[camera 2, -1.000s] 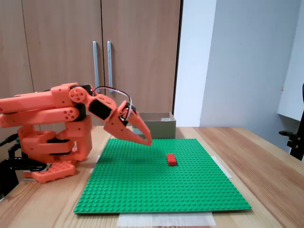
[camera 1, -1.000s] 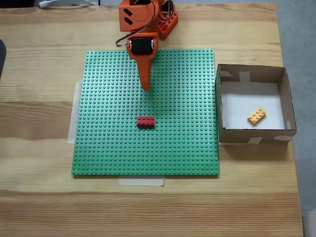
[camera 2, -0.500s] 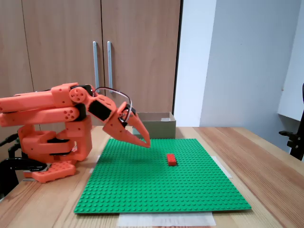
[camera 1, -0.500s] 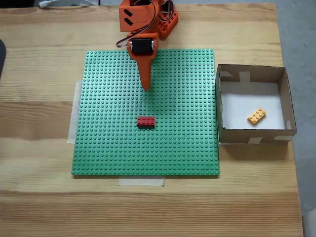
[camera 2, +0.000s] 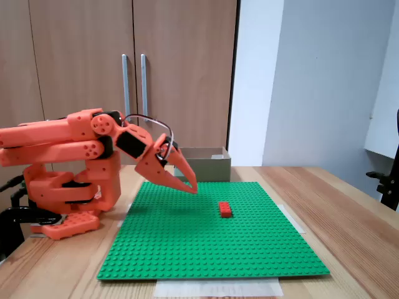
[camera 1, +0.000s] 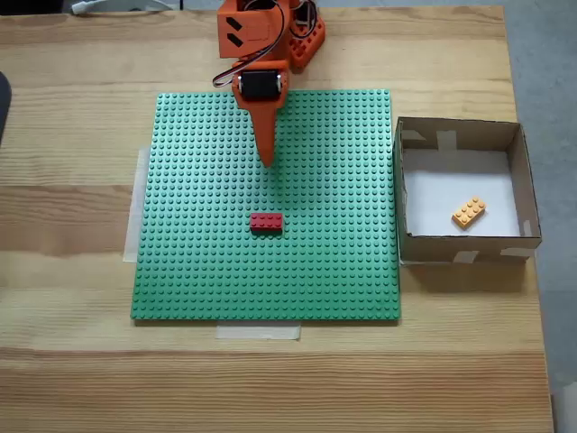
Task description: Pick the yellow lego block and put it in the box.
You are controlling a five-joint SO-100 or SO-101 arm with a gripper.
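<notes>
- The gripper (camera 1: 266,161) is seen with its jaws pressed together into a single orange point, nothing pinched between them; in the side fixed view the gripper (camera 2: 191,185) hangs just above the green baseplate (camera 2: 212,237), tilted downward.
- The yellow lego block (camera 1: 469,212) is found well off to the right of the jaw tips in the top fixed view, lying flat, studs up and turned at a slant, on the white floor of the cardboard box (camera 1: 522,180). It touches no wall.
- By this layout the task is judged to be already met: the block lies inside the box and the arm is folded close to its base.
- A red lego brick (camera 1: 266,221) is seated on the green baseplate (camera 1: 198,271) just ahead of the jaw tips, apart from them; it is not the task's thing and is best left alone.
- The yellow lego block is judged to be light, rigid and hard, with smooth plastic sides that may slip under a shallow pinch; breakage is unlikely.
- Were it to be taken up again, the two long side faces would be the place to pinch, at mid-length, with the jaws first turned to match its slant.
- The near box wall would have to be cleared from above.
</notes>
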